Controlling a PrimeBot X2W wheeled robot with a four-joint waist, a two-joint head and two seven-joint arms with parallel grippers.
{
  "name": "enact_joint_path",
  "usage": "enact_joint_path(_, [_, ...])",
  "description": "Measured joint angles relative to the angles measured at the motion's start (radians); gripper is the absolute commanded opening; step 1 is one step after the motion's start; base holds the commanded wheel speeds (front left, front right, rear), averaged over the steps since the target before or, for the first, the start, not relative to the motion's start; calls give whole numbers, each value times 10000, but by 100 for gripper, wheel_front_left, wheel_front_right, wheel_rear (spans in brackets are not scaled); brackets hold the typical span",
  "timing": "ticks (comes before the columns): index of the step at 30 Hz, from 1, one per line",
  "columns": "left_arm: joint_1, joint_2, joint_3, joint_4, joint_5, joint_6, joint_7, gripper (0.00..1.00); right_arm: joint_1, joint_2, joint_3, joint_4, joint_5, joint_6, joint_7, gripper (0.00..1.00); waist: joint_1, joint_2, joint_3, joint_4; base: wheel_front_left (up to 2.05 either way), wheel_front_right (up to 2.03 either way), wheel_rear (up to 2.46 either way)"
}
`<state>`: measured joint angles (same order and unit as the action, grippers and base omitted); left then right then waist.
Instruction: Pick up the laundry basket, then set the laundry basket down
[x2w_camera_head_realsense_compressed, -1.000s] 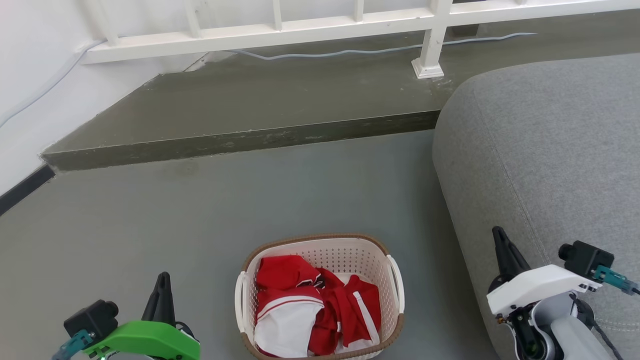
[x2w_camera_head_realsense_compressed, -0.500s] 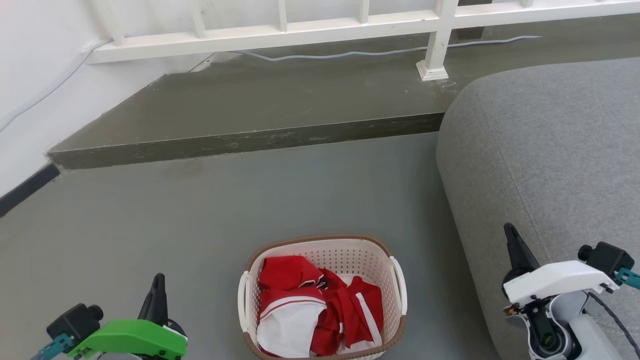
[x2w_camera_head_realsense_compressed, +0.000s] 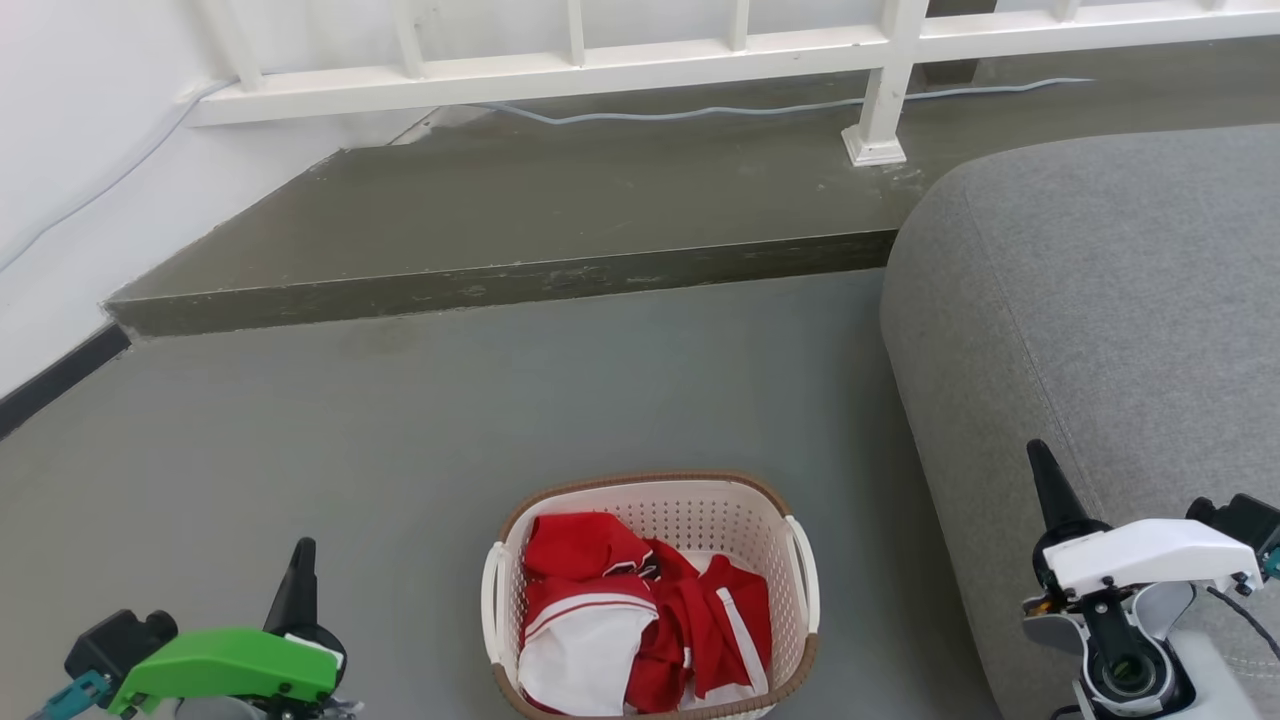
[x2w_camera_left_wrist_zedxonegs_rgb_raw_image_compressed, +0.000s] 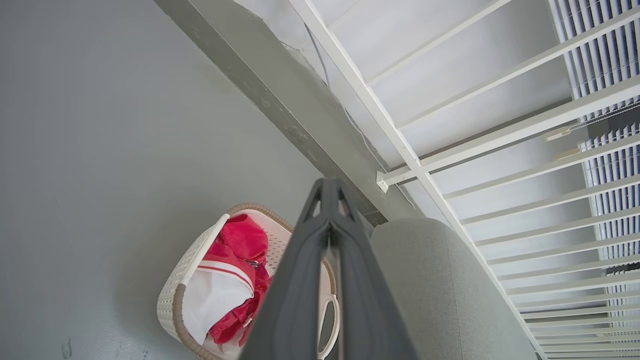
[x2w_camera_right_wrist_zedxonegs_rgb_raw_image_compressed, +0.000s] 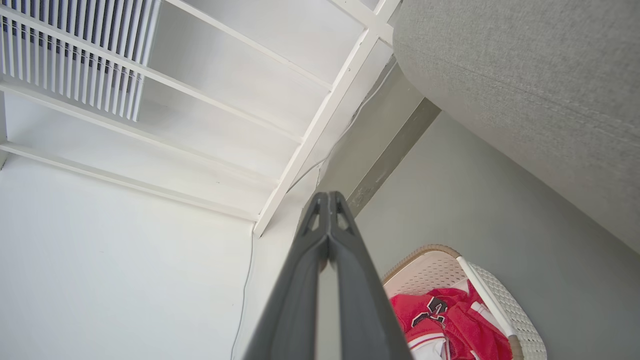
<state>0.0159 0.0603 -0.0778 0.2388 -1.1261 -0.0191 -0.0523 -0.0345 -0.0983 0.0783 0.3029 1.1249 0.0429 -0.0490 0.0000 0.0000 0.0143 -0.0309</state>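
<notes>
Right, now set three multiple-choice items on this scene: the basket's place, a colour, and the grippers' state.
1. Where does the laundry basket stand? A on the floor beside the grey sofa; B on a table; C on the sofa seat.
2. The clothes in it are: A blue; B black; C red and white.
3. The left gripper and right gripper are: A wide open; B shut, holding nothing; C shut on the handles.
Answers: 1 A, it sits on the floor left of the sofa; 2 C, red cloth with white panels shows; 3 B, each wrist view shows fingers pressed together, clear of the basket.
</notes>
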Motion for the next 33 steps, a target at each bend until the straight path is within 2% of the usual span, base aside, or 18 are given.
enact_joint_path(9, [-169, 4, 201, 65, -1093, -251, 276, 0, -33, 48, -360, -33, 1070, 100, 286, 0, 0, 0, -24, 65, 0, 0, 0])
enact_joint_path(33, [-485, 10, 865, 251, -4284, -830, 1032, 0, -190, 290, -1442, -115, 4199, 627, 1076, 0, 0, 0, -97, 260, 0, 0, 0])
